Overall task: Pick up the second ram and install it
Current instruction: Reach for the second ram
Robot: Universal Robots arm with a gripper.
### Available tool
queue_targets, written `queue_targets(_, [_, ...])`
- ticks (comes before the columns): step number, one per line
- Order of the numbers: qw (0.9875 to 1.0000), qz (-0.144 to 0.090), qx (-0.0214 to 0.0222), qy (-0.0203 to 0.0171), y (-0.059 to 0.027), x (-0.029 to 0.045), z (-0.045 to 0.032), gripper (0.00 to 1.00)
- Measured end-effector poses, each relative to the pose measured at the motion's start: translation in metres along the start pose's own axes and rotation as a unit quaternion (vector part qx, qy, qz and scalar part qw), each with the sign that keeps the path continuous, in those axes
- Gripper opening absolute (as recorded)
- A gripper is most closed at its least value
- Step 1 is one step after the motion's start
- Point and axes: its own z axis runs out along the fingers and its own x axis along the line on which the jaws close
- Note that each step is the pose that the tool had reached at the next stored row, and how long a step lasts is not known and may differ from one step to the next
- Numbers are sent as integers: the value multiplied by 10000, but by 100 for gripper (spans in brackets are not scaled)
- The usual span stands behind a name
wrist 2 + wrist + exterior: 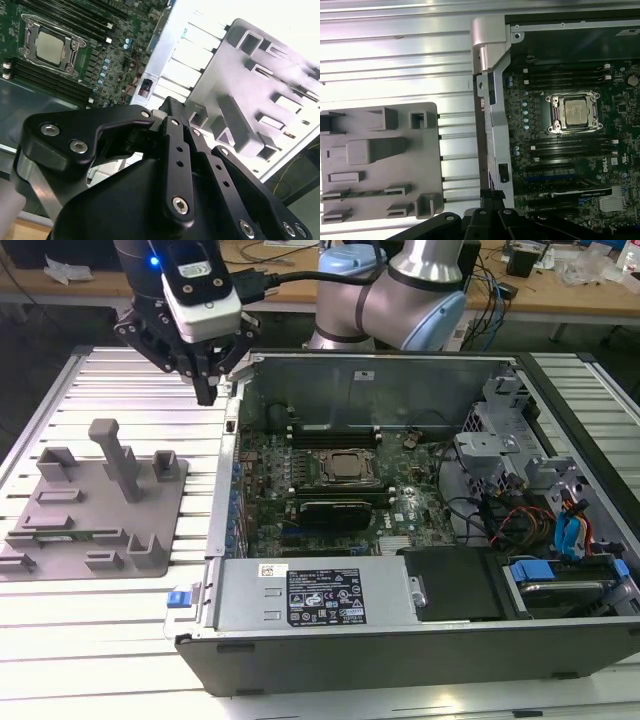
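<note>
Finds the gripper pinched together, clamping nothing, poised above the table just beside the open computer case. Places the second ram flat in the grey holder, on the exterior view's left, apart from the claw.

Grey fixture beside exposed motherboard

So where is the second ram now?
On the exterior view's left: the ram lies in a long slot of the grey holder, left of the case.
</note>
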Motion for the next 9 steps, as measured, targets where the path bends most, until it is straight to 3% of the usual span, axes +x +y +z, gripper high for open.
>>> queue_targets(4, [10000, 0, 0, 0, -9, 117, -3, 8])
queue_targets(9, [10000, 0, 0, 0, -15, 204, -6, 8])
